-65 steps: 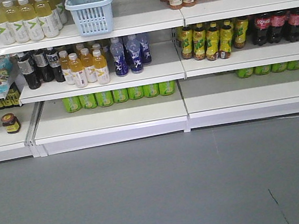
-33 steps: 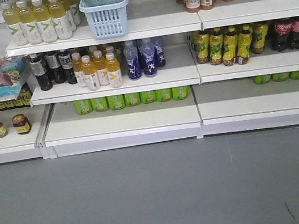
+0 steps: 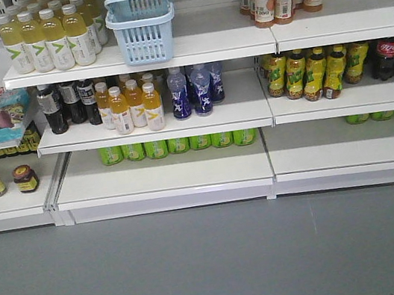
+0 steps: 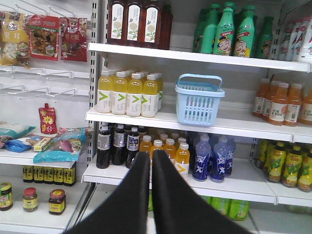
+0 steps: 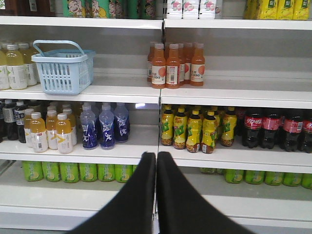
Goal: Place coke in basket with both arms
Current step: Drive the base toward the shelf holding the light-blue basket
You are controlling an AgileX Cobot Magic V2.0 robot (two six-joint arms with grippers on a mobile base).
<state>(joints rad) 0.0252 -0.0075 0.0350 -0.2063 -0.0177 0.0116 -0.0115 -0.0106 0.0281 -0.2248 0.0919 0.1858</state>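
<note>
Our left claw [image 4: 150, 163] and right claw [image 5: 156, 161] are both pinched together on nothing, with the basket [image 4: 197, 109] standing on the upper shelf [image 4: 165, 118] beside the pale yellow bottles [image 4: 127, 95]. We see no red coke can in any view, only dark cola bottles [image 5: 265, 129] on the middle shelf [image 5: 273, 156] at right. Best, we judge, to find the can first, then open one claw wide and square up before reaching.

The left claw [image 4: 150, 156] is a pair of matte black wedges, broad at the base and tapering to blunt, rounded tips. The right claw [image 5: 156, 156] looks the same: plain, smooth black, with softly curved outer edges.
</note>
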